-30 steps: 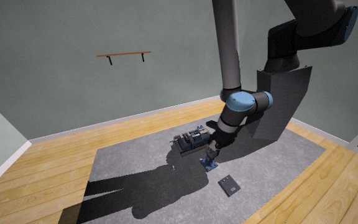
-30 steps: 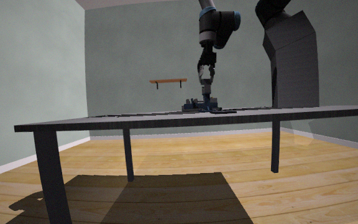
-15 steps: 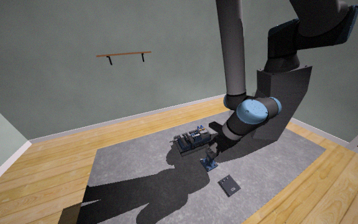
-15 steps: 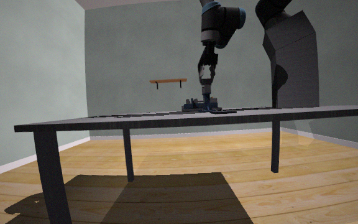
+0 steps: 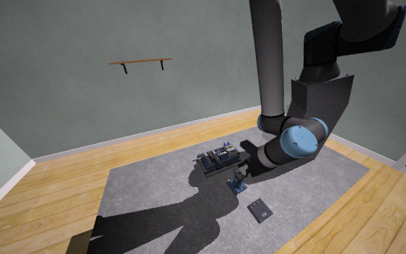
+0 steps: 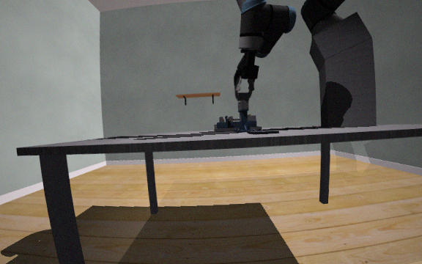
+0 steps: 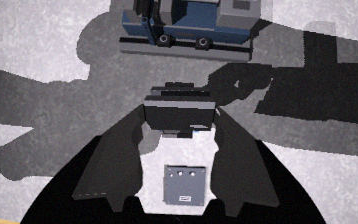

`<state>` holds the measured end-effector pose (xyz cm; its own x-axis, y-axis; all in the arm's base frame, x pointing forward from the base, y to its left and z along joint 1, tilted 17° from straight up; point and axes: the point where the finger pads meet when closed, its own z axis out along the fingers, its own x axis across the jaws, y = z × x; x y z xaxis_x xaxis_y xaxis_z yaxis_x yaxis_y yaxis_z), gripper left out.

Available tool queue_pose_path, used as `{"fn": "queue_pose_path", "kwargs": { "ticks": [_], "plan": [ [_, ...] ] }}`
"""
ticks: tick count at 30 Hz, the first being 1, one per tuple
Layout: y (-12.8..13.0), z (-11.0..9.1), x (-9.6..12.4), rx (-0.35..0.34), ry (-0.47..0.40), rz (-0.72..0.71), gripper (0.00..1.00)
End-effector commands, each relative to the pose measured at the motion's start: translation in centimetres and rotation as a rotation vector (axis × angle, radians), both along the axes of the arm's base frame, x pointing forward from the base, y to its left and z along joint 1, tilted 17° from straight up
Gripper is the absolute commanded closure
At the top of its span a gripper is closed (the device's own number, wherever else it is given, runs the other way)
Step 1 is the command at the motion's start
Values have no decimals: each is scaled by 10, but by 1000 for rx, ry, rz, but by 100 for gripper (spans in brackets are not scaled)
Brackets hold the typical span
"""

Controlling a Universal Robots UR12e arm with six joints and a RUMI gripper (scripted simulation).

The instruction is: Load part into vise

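My gripper (image 6: 244, 94) (image 7: 179, 106) is shut on the part (image 7: 179, 118), a dark block with a light upper edge spanning the fingertips in the wrist view. The milled slot is not clear. The grey V-block head (image 6: 243, 106) stands on its blue stand (image 5: 237, 188) right below the fingertips in the exterior view; whether the part touches it cannot be told. The vise (image 5: 208, 164) (image 7: 230, 35), a blue body with grey jaws on a base plate, is beyond the part in the wrist view. Its bars and work stop are not clear.
A dark flat plate (image 5: 259, 210) (image 7: 184, 184) with small round spots and a light label lies on the table, on the far side of the stand from the vise. The arm's wrist hangs close to the right of the vise in the top view.
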<state>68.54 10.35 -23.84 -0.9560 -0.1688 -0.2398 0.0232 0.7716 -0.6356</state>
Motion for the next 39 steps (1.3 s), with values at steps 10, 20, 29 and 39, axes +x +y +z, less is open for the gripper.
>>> {"fn": "queue_pose_path", "kwargs": {
  "ticks": [10, 20, 29, 39],
  "plan": [
    [1, 0, 0, -124, -21, -33, 100],
    [1, -1, 0, -182, -31, -48, 100],
    [1, -1, 0, -225, -39, -59, 100],
    [1, -1, 0, -243, -42, -63, 100]
  ]
}}
